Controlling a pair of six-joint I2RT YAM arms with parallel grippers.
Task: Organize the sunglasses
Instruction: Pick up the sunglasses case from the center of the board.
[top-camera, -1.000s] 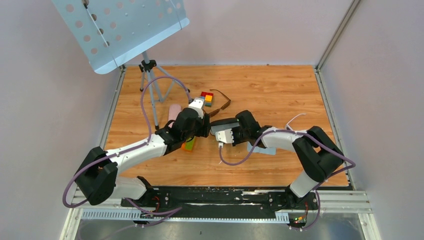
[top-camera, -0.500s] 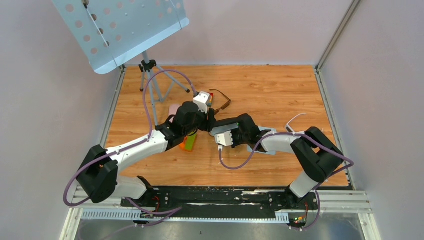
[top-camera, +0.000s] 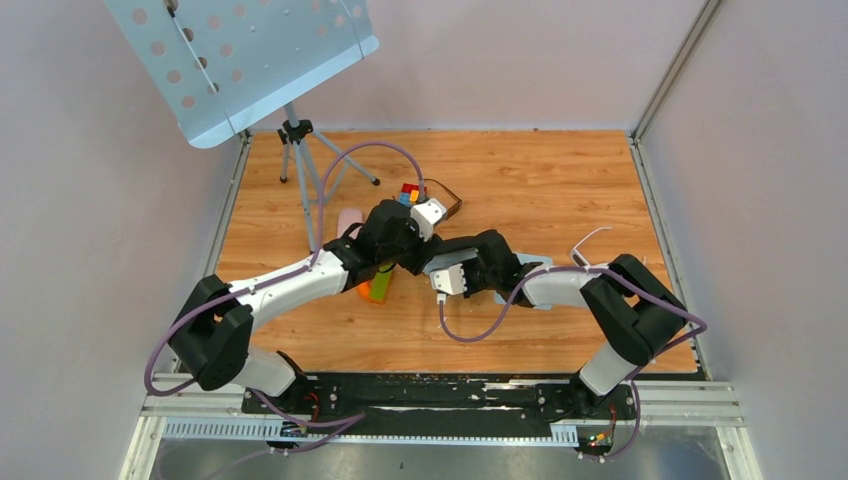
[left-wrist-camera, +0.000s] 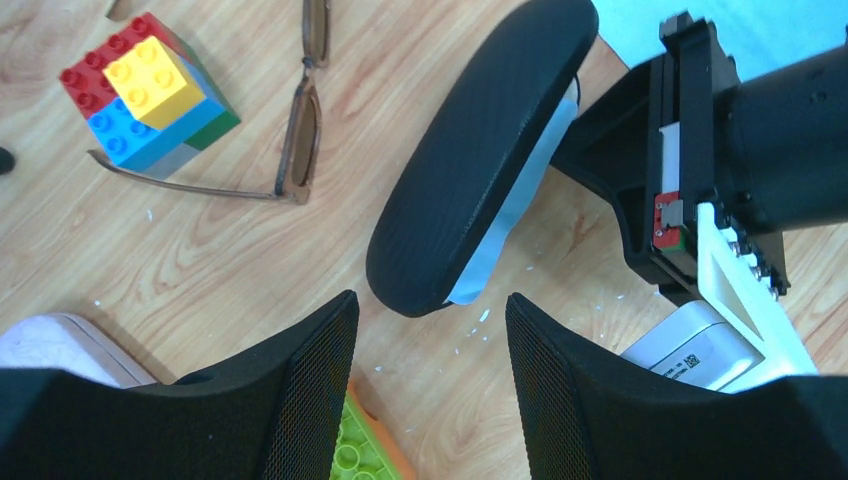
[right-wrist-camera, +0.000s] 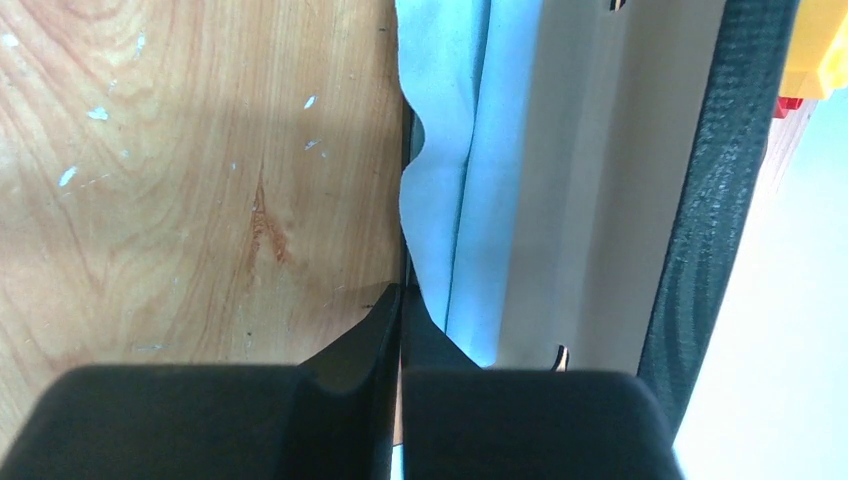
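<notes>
The sunglasses (left-wrist-camera: 300, 150), thin brown frame with slim temples, lie unfolded on the wooden table beside a coloured brick cube (left-wrist-camera: 150, 90). In the top view they (top-camera: 450, 203) show only partly, behind my left wrist. The black glasses case (left-wrist-camera: 480, 160) lies open with a light-blue cloth (right-wrist-camera: 470, 150) in it. My right gripper (right-wrist-camera: 402, 300) is shut on the case's edge and also shows in the top view (top-camera: 440, 258). My left gripper (left-wrist-camera: 430, 310) is open and empty, hovering just short of the case's end, above the table (top-camera: 408, 258).
A pink case (top-camera: 348, 222) lies left of my left arm. A green and orange brick plate (left-wrist-camera: 360, 450) sits under my left fingers. A music stand's tripod (top-camera: 310, 170) stands at the back left. A light-blue cloth (left-wrist-camera: 720, 25) lies beyond the right wrist.
My left arm has swung right and toward the case, its wrist turning, and now covers most of the sunglasses from above. My right gripper has stayed still with the case.
</notes>
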